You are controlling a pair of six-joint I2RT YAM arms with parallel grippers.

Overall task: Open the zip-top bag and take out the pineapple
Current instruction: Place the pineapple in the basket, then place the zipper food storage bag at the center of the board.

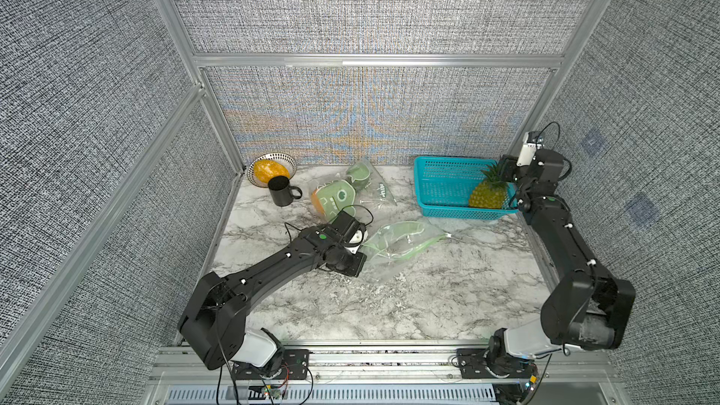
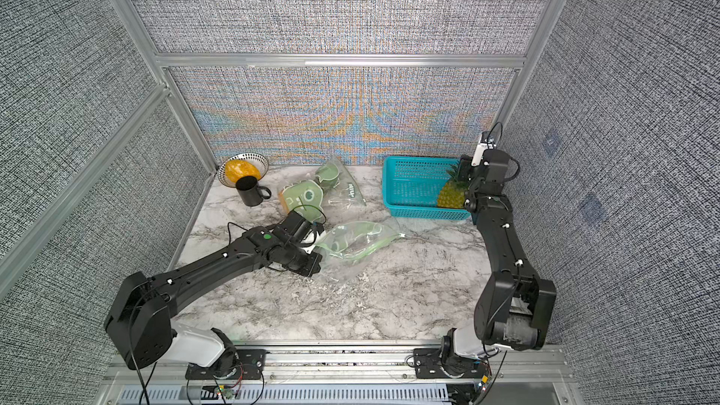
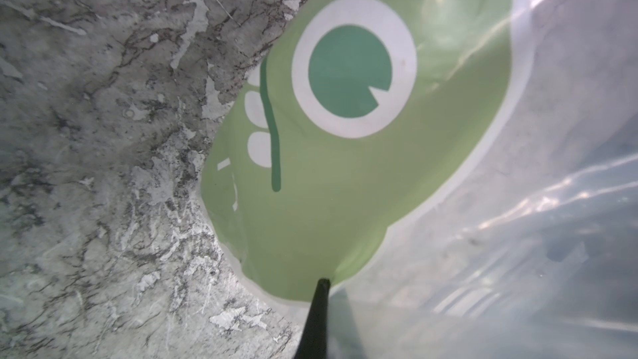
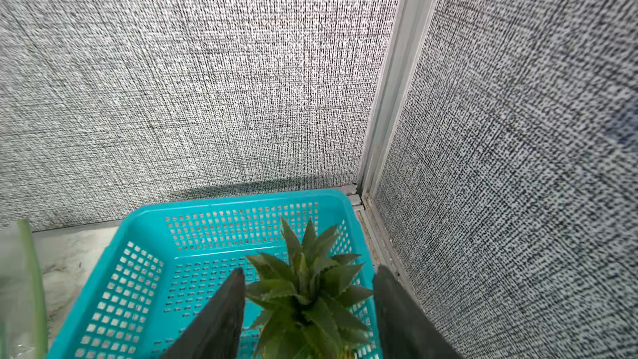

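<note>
The pineapple [image 1: 489, 196] is sitting in the teal basket [image 1: 419, 173], outside the zip-top bag [image 1: 401, 243]; our right gripper [image 4: 308, 271] is straddling its crown, jaws apart, seemingly holding nothing. We are aiming to rise straight, sparing leaves; left gripper [image 3: 322, 283] is pinching the bag

- A striped bowl [image 1: 281, 157] sits in the far left corner of the marble surface [image 1: 428, 298]. An orange fruit [image 1: 270, 170] lies in it.
- A black mug [image 1: 280, 192] stands upright just beside the bowl.
- A frog-picture bag [image 1: 335, 198] lies near the back middle, with something orange inside.
- A second clear bag [image 1: 366, 181] lies just behind it, holding something green.
- A blue-green basket [image 1: 444, 181] with little holes sits in the far right corner.
- Grey woven walls [image 1: 370, 5] stand all around.
</note>
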